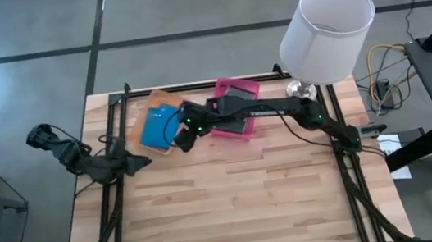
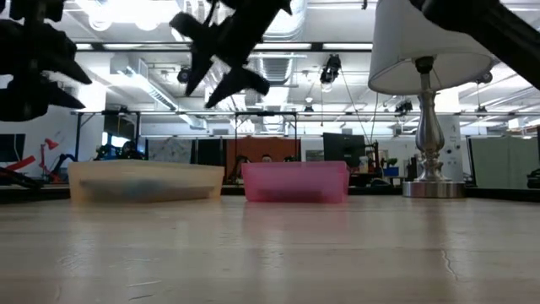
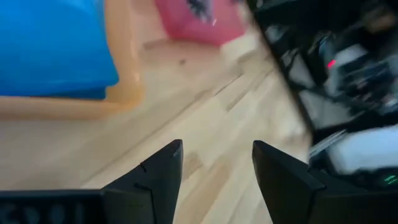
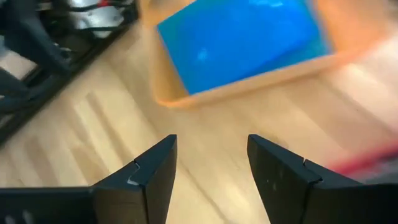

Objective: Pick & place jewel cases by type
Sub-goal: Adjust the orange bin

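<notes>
A bright blue jewel case (image 1: 156, 127) lies flat in the orange tray (image 1: 139, 114) at the table's far left; it also shows in the right wrist view (image 4: 242, 37) and the left wrist view (image 3: 53, 43). A grey jewel case (image 1: 230, 103) lies in the pink tray (image 1: 241, 87). My right gripper (image 1: 179, 142) is open and empty, raised above the table just near-right of the orange tray. My left gripper (image 1: 140, 161) is open and empty at the table's left edge.
A white-shaded lamp (image 1: 324, 29) stands at the far right corner. The two trays show side by side in the low view, the orange tray (image 2: 145, 181) and the pink tray (image 2: 295, 181). Bare wooden table (image 1: 235, 209) stretches across the near half.
</notes>
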Tool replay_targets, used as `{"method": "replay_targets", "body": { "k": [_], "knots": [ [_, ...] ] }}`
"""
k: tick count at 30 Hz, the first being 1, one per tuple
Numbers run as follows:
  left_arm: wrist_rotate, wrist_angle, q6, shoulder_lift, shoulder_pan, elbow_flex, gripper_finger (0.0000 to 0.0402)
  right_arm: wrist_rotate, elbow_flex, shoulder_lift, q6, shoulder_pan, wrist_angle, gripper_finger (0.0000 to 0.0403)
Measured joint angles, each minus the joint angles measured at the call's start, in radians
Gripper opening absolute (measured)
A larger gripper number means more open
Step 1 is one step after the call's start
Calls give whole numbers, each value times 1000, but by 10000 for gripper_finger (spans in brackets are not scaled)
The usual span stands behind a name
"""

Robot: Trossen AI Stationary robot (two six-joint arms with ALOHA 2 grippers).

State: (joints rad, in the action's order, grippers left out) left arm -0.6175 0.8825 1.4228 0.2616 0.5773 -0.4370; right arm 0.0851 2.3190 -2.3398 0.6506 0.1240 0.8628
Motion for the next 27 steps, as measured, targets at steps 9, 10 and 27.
{"method": "replay_targets", "body": {
  "k": [9,10,27],
  "knots": [
    [30,-10,-124,303,-42,5,163,288,-2,72,113,-108,200,191],
    [32,-12,-161,336,-55,-4,163,292,0,84,123,-120,210,191],
    [635,-158,-841,628,-910,-214,162,468,-42,190,530,-343,607,170]
  ]
}}
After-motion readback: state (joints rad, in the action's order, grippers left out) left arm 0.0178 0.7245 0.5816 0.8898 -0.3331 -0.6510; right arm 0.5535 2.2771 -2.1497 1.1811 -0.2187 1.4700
